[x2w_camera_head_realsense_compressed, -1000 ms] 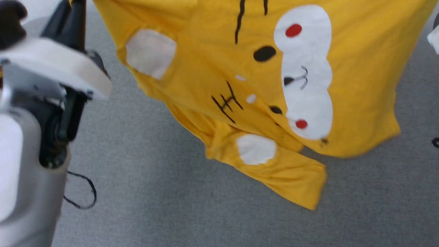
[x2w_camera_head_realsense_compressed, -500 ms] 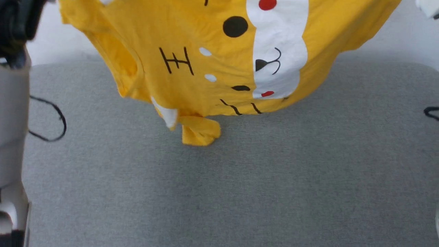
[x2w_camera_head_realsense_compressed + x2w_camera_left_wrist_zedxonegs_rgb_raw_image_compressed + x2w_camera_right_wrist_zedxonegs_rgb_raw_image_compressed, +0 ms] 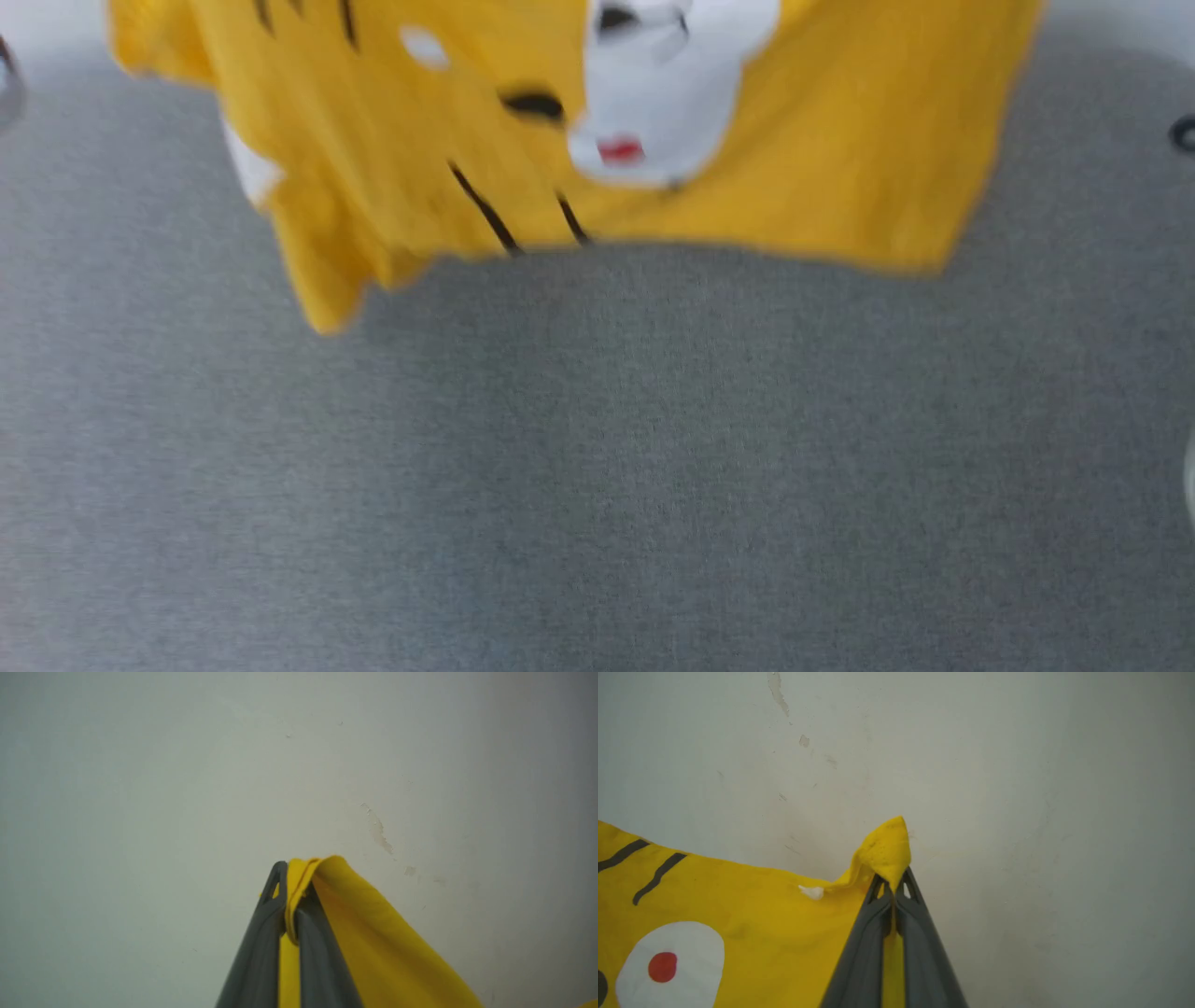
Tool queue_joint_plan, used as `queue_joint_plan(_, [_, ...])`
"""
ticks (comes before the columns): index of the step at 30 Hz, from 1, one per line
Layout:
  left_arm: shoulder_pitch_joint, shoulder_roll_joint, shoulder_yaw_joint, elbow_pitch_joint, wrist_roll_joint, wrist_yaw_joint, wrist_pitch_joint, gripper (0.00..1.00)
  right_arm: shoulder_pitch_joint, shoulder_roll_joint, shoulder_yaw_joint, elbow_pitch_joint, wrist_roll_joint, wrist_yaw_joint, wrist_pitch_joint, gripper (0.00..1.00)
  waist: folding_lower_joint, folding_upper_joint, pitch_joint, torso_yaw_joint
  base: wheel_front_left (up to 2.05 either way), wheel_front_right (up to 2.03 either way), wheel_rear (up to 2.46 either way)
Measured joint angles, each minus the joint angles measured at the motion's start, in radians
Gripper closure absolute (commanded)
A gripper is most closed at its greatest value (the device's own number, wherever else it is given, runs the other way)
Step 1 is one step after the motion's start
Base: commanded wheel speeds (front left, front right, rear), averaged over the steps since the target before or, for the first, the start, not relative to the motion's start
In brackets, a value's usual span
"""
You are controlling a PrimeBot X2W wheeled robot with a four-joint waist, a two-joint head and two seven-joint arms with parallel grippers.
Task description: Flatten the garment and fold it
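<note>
The garment [image 3: 794, 168], a bright yellow T-shirt with a white face patch, a red dot and black stripes, hangs blurred across the top of the head view, its lower edge above the grey table [image 3: 597, 467]. In the left wrist view my left gripper [image 3: 289, 877] is shut on a folded yellow edge of the garment [image 3: 373, 933]. In the right wrist view my right gripper [image 3: 893, 882] is shut on a yellow corner of the garment [image 3: 738, 905], whose printed face spreads to the left. Both grippers point toward a pale wall.
A grey felt-like table surface spreads below the hanging cloth. A dark cable loop [image 3: 1184, 135] lies at its right edge. The pale wall [image 3: 187, 765] behind bears a few scuff marks.
The garment has risen toward the top of the head view and its lower sleeve has swung out leftward. The left arm has left the picture; the camera has also shifted.
</note>
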Motion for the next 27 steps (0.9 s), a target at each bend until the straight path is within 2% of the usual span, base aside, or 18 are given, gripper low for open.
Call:
queue_joint_plan(6, [-0.2,-0.011,0.004,0.095,0.039,0.009,-0.136,1.0,-0.163,0.006,0.015,0.095,-0.045,0.0,-0.105,1.0,0.0002,0.0,0.128,-0.024,0.0,0.0,0.0])
queue_joint_plan(12, [-0.3,-0.036,0.005,0.155,0.048,0.003,-0.257,1.0,-0.262,-0.016,0.005,0.197,-0.075,0.0,-0.197,1.0,0.0001,0.0,0.253,-0.046,0.0,0.0,0.0])
queue_joint_plan(18, [-0.331,-0.053,-0.005,0.179,0.043,-0.039,-0.396,1.0,-0.293,-0.068,0.017,0.252,-0.096,0.0,-0.284,1.0,0.0,0.0,0.369,-0.056,0.0,0.0,0.0])
queue_joint_plan(22, [-0.314,-0.051,-0.01,0.188,0.04,-0.048,-0.48,1.0,-0.293,-0.087,0.036,0.278,-0.096,0.0,-0.335,1.0,0.0,0.0,0.441,-0.054,0.0,0.0,0.0])
queue_joint_plan(27, [-0.25,-0.047,0.007,0.188,0.009,-0.043,-0.524,1.0,-0.287,-0.106,0.082,0.286,-0.067,0.0,-0.382,1.0,0.0001,0.0,0.51,-0.042,0.0,0.0,0.0])
